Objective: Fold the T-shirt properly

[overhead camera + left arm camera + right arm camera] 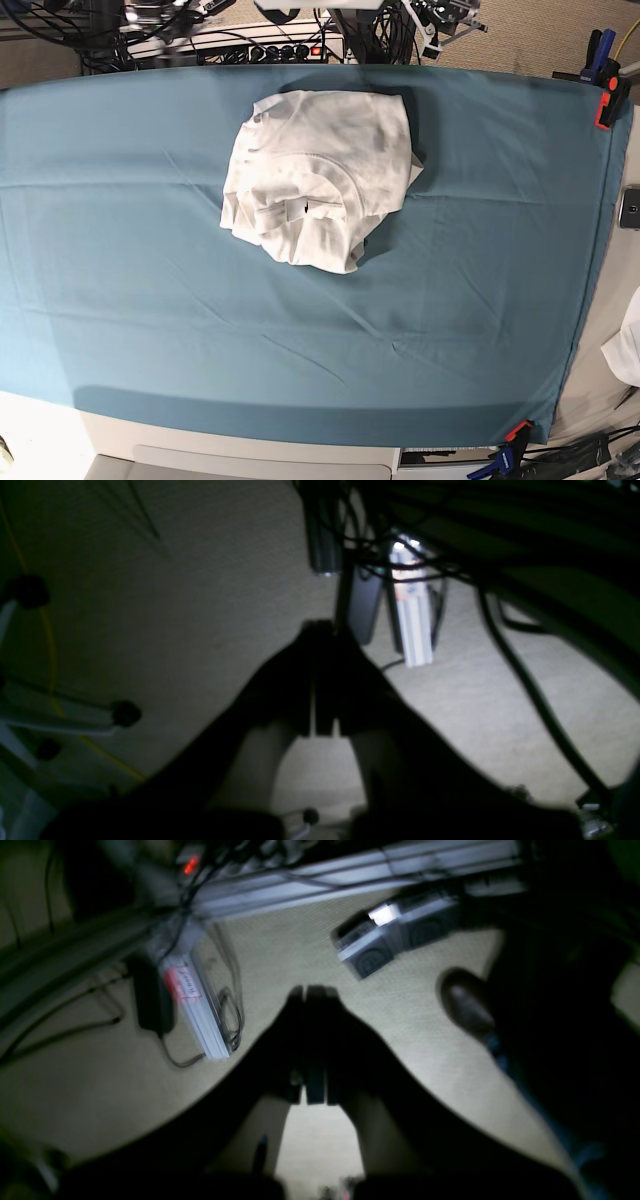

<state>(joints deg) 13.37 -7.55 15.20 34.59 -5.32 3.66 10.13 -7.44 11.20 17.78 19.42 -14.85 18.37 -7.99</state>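
Note:
The white T-shirt (318,178) lies in a wrinkled, bunched heap on the teal cloth sheet (150,250), toward the back middle of the table. Both arms show partly at the top edge of the base view. In the left wrist view my left gripper (320,626) is shut with nothing in it, hanging over beige carpet away from the shirt. My right gripper (312,988) is likewise shut and empty over the floor in the right wrist view. The shirt appears in neither wrist view.
Orange clamps (606,108) (517,432) pin the sheet at its right edge. A phone (630,208) and a white fabric scrap (628,350) lie off the sheet at right. Cables and an aluminium profile (412,615) hang below the table; a dark shoe (465,1002) stands on the carpet.

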